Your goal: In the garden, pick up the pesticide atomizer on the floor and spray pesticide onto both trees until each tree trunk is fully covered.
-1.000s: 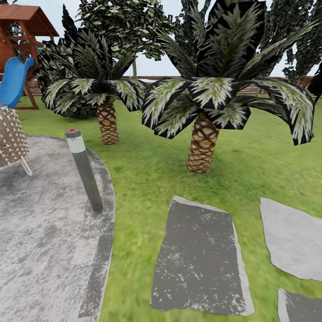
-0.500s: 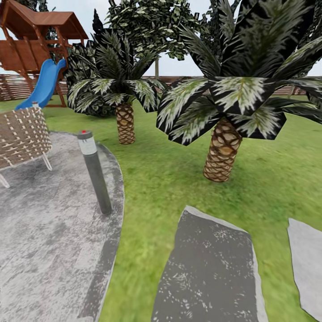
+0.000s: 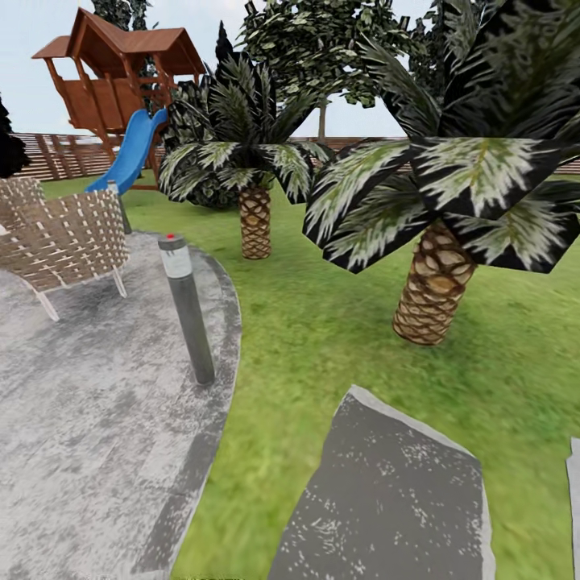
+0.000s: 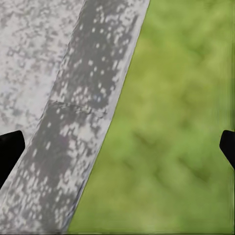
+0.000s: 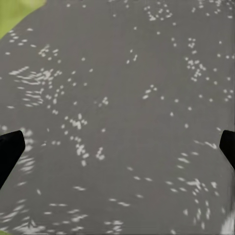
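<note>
On the paved floor (image 3: 89, 419) no atomizer showed; both sets of fingers (image 4: 11, 149) were spread empty, so scanning past the lamp (image 3: 188, 310) looked best.

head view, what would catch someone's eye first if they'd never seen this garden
Most striking is the near palm at right, its scaly tan trunk on the lawn and big fronds crowding that side of the picture. Next comes the grey bollard lamp with a red cap, standing at the rim of the speckled concrete paving on the left. Far back at upper left, a wooden playhouse with a blue slide stands out against the slat fence.
</note>
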